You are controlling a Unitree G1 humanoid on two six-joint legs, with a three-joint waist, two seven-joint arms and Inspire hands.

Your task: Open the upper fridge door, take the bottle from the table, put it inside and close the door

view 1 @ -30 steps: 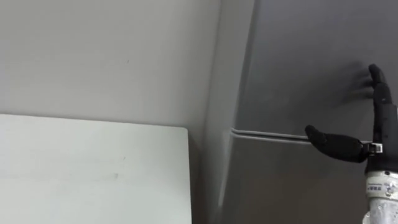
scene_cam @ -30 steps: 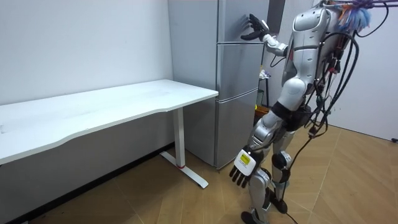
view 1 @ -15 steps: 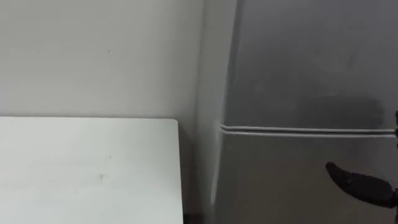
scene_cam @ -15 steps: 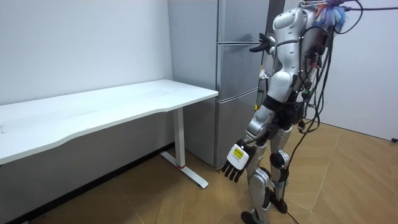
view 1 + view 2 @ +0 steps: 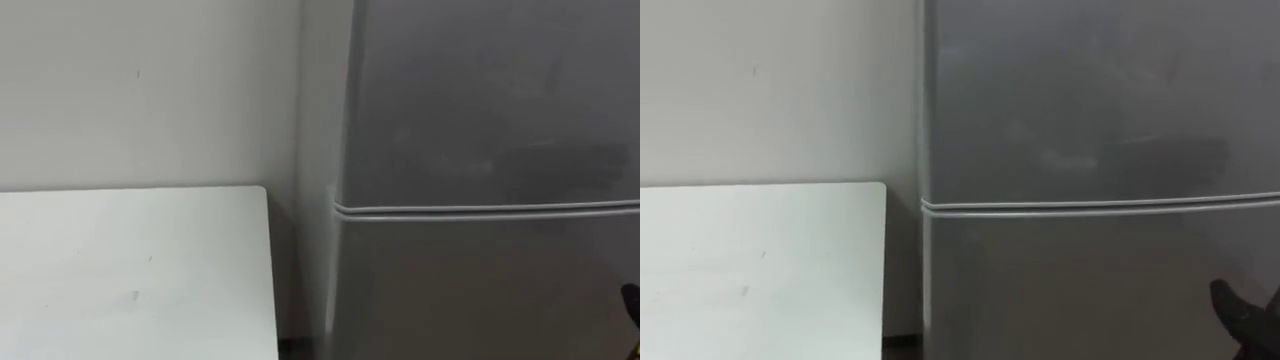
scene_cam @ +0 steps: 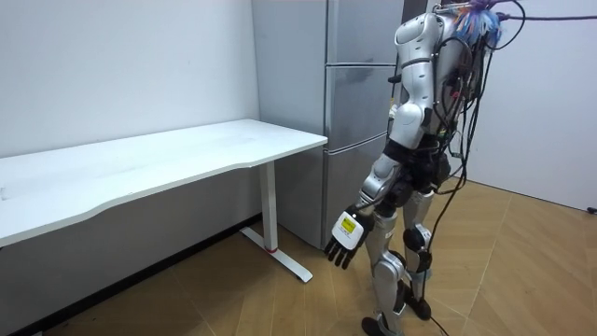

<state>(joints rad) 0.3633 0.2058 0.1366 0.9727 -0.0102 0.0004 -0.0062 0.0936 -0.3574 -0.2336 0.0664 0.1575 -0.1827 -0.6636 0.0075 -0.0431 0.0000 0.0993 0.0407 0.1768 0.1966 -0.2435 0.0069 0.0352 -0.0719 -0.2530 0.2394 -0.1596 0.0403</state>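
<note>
the robot stands close before the grey fridge (image 6: pixel 353 140), and all three of its doors are shut: the upper door (image 5: pixel 480 100) sits above a thin pale seam (image 5: pixel 480 209), with the middle door (image 5: pixel 480 290) below it. where the bottle is i cannot tell. the left robot hand (image 6: pixel 343 241) hangs low by the thigh, released and carrying nothing. just an edge of the right robot hand (image 5: pixel 1245 315) shows, low in front of the middle door, so whether it is released, clenched or grasping something i cannot tell. with the upper door shut, the step in hand seems to be getting that door open. to do it well, the right robot hand should rise above the seam, since a pull from where it is now would catch the wrong door. no handle is plain on the door's face, so the grip probably has to find the free edge, and which side that is i cannot tell. the desk (image 5: pixel 120 270) ends just beside the fridge's left flank, against the wall (image 5: pixel 150 90), so the body should leave room for the door's swing, with the idle hand held low.
</note>
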